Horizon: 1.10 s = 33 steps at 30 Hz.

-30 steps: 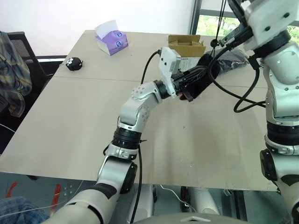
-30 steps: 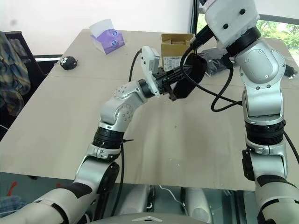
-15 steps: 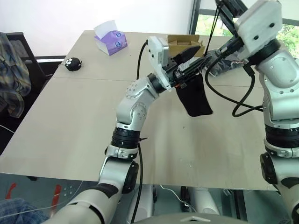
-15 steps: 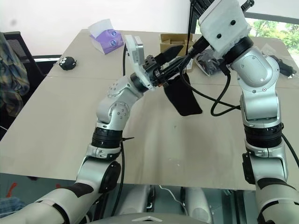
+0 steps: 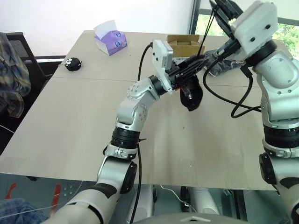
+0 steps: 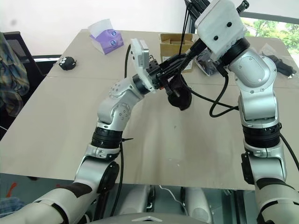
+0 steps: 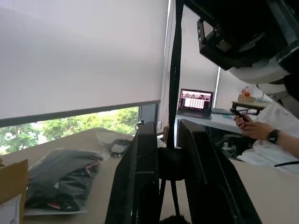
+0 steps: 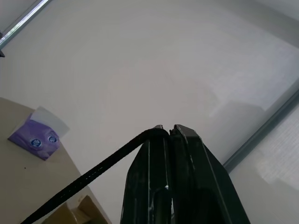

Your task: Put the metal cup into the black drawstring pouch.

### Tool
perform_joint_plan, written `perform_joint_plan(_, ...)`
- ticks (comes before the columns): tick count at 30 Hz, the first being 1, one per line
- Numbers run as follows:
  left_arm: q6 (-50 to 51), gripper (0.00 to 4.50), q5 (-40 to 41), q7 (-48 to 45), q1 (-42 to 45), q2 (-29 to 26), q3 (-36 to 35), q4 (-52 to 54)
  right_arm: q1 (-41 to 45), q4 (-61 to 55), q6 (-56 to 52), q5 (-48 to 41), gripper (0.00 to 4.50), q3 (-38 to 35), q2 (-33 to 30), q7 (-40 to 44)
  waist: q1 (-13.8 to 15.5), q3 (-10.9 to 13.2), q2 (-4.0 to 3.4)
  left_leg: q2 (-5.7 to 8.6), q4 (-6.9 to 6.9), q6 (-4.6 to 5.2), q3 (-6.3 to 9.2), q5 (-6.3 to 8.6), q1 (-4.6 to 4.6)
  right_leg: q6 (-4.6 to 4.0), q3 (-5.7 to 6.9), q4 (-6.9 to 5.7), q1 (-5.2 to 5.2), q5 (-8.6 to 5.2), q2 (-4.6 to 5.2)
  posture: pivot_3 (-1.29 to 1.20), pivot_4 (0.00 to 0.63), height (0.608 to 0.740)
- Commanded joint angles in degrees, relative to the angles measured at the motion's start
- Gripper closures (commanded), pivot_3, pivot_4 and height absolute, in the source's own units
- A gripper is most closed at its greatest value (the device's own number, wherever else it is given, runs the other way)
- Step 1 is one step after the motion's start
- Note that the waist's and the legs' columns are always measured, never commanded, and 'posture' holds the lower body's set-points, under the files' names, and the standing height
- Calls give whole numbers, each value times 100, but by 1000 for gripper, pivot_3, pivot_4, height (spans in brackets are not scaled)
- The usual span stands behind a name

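1. The black drawstring pouch (image 5: 190, 94) hangs bunched above the tabletop (image 5: 70, 126), in front of the cardboard box (image 5: 186, 45).
2. The left pincer (image 5: 192, 64) pinches the pouch's cord lock between its nearly pressed-together fingers (image 7: 140, 186).
3. The right pincer (image 8: 168, 133), above the box, is pressed together on the pouch's cord (image 8: 88, 175).
4. Beyond, left of the box, sits a purple tissue pack (image 5: 111, 39).

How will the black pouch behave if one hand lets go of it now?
Probably floppy: the black drawstring pouch hangs bunched and sagging between the left hand and right hand, above the table. Its rounded bottom hints at weight inside, so it may swing. The thin cord pinched in the right hand could slip or cinch the mouth.
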<state>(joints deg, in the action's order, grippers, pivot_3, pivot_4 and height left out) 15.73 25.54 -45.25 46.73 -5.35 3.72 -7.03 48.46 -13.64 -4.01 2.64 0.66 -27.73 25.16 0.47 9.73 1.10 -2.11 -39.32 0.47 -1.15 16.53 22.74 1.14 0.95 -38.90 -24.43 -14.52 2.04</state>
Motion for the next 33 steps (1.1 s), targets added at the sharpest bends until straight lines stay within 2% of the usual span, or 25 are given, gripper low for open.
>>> perform_joint_plan(1, -98, 4336, -275, 49, -109, -55, 134, -196, 631, -46, 709, 208, 4500, -564, 66, -818, -4, 0, 0, 0, 0, 0, 0, 0, 0, 0, 0, -2, -3, 0, -1, 0, 150, 715)
perform_joint_plan(5, -55, 4336, -303, -113, -241, -120, 213, -236, 996, 55, 1220, 392, 4500, -993, -23, -1427, -1, -2, 3, -1, 1, -1, 0, 0, 13, 0, -1, -7, -23, 0, -1, 0, 150, 715)
perform_joint_plan(9, 105, 4336, -181, -274, -312, -124, 259, -167, 1007, 147, 1460, 329, 4500, -1053, -58, -1511, 0, -3, -1, -2, 2, -1, -11, 0, 13, 0, -11, -5, -22, 0, 0, 0, 150, 715)
perform_joint_plan(13, -112, 2361, -334, -245, -353, -148, 317, -134, 498, 282, 1061, 155, 4500, -676, -73, -943, -3, -5, -4, -2, 2, 0, -12, 0, 9, 0, -12, -9, -22, 0, -1, 0, 150, 715)
perform_joint_plan(15, -93, 1543, -320, -218, -338, -141, 287, -92, 318, 225, 731, 35, 4500, -522, -86, -691, -5, -5, -4, -2, 1, 0, -11, 0, 10, -1, -12, -9, -22, 1, -2, 0, 150, 715)
perform_joint_plan(22, 411, 1543, 58, -517, -613, -396, 297, 750, -585, -215, -581, -345, 4500, -154, -127, 63, -18, -5, -4, -4, 2, 0, -5, 0, 14, -1, -14, -8, -23, 1, -1, 0, 150, 715)
perform_joint_plan(28, 853, 1543, 328, -528, -923, -764, 214, 1416, -1667, -707, -1506, -772, 4500, -393, -314, 426, -9, -4, -4, -9, 1, 0, 7, 0, 13, -1, -18, -9, -23, 1, 0, 0, 150, 715)
perform_joint_plan(31, 935, 1496, 298, -455, -1140, -973, 121, 1501, -2242, -789, -1755, -1073, 3497, -632, -653, 790, 23, -5, -4, -3, -1, 1, 7, 0, 9, -1, -15, -8, -16, 1, 0, 0, 150, 715)
perform_joint_plan(33, 840, 1496, 101, -411, -1445, -1213, 101, 1492, -2630, -702, -1719, -1236, 2571, -854, -892, 1040, 20, -6, -5, -2, -1, 2, 7, 1, 5, -1, -16, -9, -16, 1, -1, 0, 150, 715)
